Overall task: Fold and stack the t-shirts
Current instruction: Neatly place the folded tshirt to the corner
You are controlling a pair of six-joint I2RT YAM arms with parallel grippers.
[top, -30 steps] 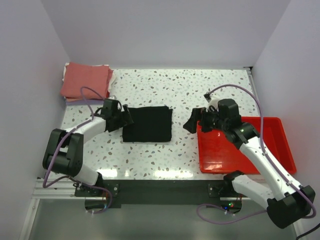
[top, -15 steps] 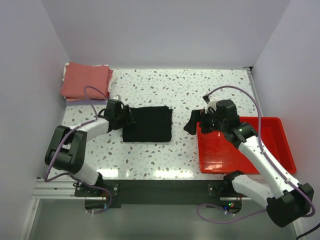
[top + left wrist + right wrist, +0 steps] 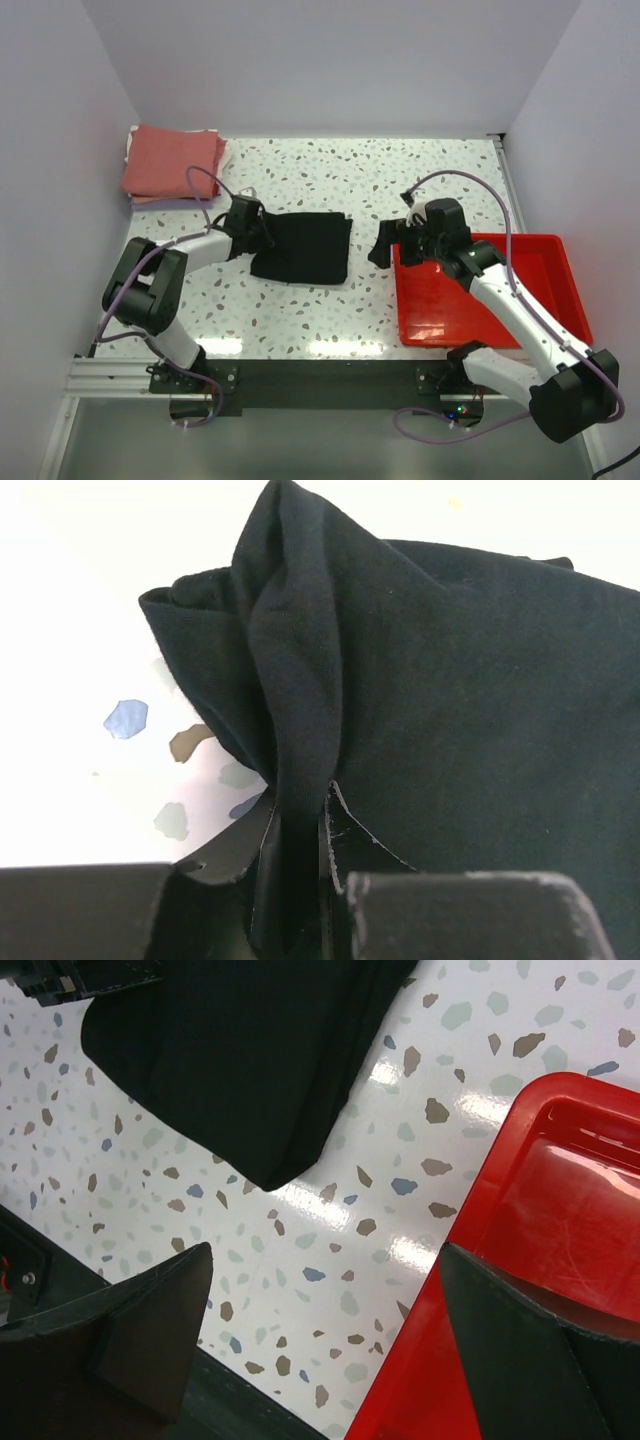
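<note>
Nearest the arm bases, the red tray sits on the right side of the speckled worktop, and nothing can be seen lying in it. Over its far left corner hangs the right end effector. Its fingers stand wide apart with nothing between them, and it faces the gap between the tray and the cloth, probably waiting to take the opposite edge. Left of centre, at about the same depth, the folded black t-shirt lies as a slightly skewed rectangle. The left end effector is clamped on its left edge. The wrist view shows a ridge of the fabric gathered up and nipped between the pads, with the rest of the cloth flat on the surface. That low pinch at the edge looks meant to let the arm lift or drag the whole bundle without undoing its folds. Farthest away, in the back left corner, the salmon-red t-shirt tops a stack of folded shirts with paler cloth showing at the edges. That is the likely destination for the black one, which is well apart from it.
</note>
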